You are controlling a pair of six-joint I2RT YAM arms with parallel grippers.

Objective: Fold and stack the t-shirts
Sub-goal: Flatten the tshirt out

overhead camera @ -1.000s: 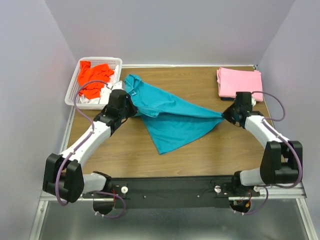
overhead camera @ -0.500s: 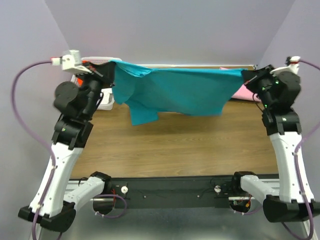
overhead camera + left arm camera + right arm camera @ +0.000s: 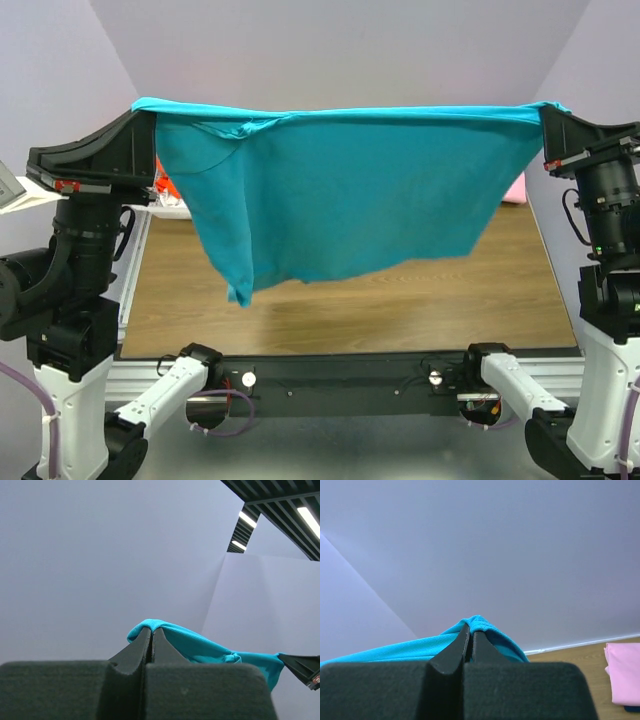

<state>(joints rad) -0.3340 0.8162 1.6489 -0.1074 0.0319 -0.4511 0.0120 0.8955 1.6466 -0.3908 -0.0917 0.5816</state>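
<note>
top: above-behind, facing table (image 3: 420, 300) | wrists: close, angled up at wall (image 3: 520, 540) | shared: teal t-shirt (image 3: 340, 190)

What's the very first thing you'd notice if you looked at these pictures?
The big teal t-shirt hangs spread wide like a curtain in the air above the wooden table. The left claw pinches one top corner and the right claw pinches the other, both shut tight on the cloth. Behind it, at the table's far right, a neat pink t-shirt lies flat.
</note>
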